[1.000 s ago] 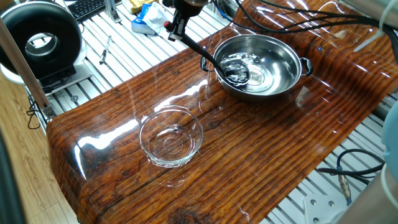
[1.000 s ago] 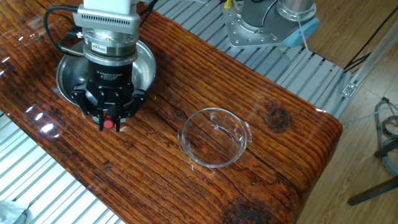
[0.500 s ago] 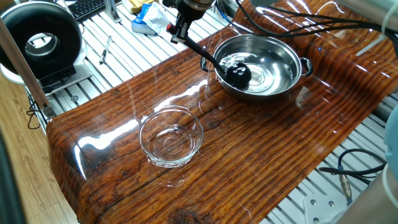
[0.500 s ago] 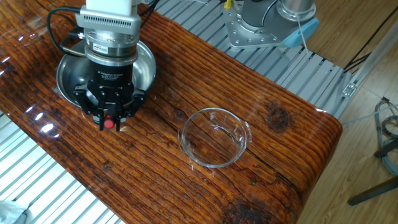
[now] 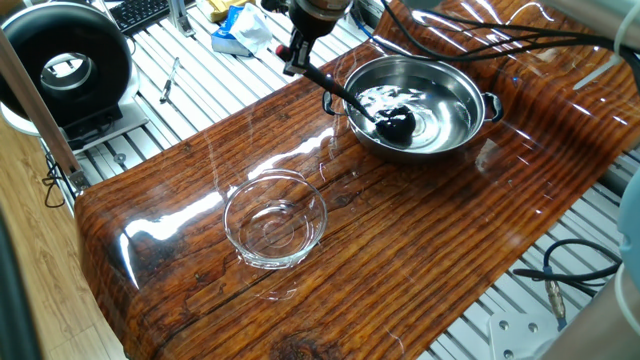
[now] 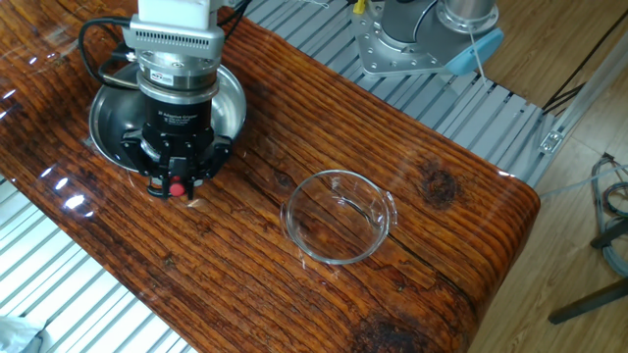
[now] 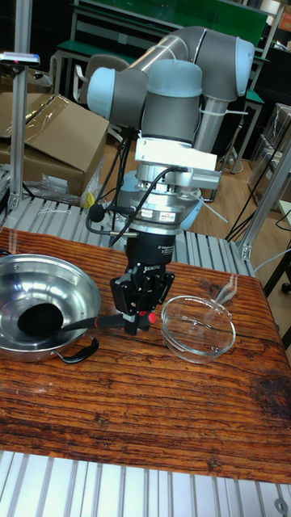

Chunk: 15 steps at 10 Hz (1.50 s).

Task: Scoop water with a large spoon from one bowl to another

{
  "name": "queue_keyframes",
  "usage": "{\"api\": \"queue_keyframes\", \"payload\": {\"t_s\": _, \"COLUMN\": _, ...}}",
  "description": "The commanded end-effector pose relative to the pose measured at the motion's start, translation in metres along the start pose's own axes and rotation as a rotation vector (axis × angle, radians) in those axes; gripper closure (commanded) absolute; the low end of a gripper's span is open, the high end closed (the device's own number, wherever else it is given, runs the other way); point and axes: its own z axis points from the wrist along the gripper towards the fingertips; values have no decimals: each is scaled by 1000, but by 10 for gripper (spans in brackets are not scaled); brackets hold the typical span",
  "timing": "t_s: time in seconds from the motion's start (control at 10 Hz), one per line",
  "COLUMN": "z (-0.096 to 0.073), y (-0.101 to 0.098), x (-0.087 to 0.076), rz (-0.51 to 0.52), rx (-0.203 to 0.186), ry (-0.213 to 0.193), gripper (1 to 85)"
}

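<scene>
The steel bowl [image 5: 470,120] stands at the far end of the wooden table and holds a shiny pool of water [image 5: 435,112]. The large spoon's black scoop [image 5: 395,123] rests in that water near the bowl's middle. Its thin handle [image 5: 335,88] slants up over the rim to my gripper [image 5: 297,57], which is shut on the handle's red-tipped end. The tall fixed view shows the scoop [image 7: 39,320] inside the steel bowl [image 7: 77,287] and the gripper [image 7: 137,319] just outside the rim. The small glass bowl [image 5: 275,218] stands apart on the table, nearer the front.
The gripper body [image 6: 175,186] hides most of the steel bowl [image 6: 234,103] in the other fixed view, with the glass bowl [image 6: 339,216] to its right. A black round device [image 5: 65,70] and clutter [image 5: 235,28] lie beyond the table edge. Cables [image 5: 480,35] run behind the steel bowl.
The scoop has slid from the steel bowl's near side toward its middle, stirring the water. My gripper has shifted slightly the same way, still holding the handle.
</scene>
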Motion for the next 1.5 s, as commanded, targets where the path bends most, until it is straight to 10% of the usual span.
{"api": "queue_keyframes", "payload": {"t_s": 0.0, "z": -1, "y": 4, "x": 3, "rz": -10, "rx": -19, "ry": 2, "gripper": 800}}
{"api": "queue_keyframes", "payload": {"t_s": 1.4, "z": 1, "y": 17, "x": -6, "rz": -105, "rx": -68, "ry": -37, "gripper": 573}}
